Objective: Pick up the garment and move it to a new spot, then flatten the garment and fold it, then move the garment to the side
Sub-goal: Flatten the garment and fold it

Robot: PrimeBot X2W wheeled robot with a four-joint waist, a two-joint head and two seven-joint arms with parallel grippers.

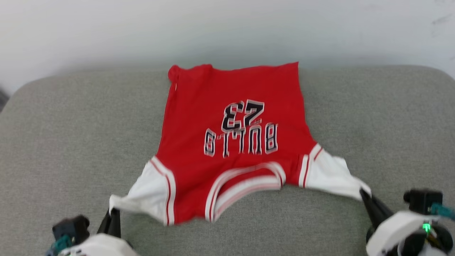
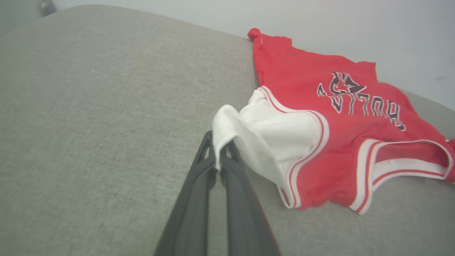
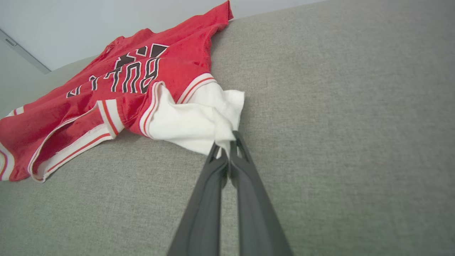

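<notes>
Grey fabric surface (image 1: 64,135) carried the garment (image 1: 234,89), print-up, collar nearest; the left pincer (image 1: 113,213) was clamped on its near-left white sleeve tip, the right pincer (image 1: 363,194) clamped on the near-right one. Red body, black "BULLS 23".

Red knit T-shirt with white short sleeves (image 1: 231,92): black chest lettering smeared double by blur in the head view; underside hidden against the grey woven cushion (image 1: 71,142); one shoulder cut off by the right edge of the left wrist view, the other by the left edge of the right wrist view. Left gripper (image 1: 113,212), two long dark fingers: tips buried in the sleeve hem they pinch; body cut by the bottom edge. Right gripper (image 1: 363,193): likewise; housing cropped at the corner. Small dark rounded thing (image 2: 46,7): too blurred to identify.
</notes>
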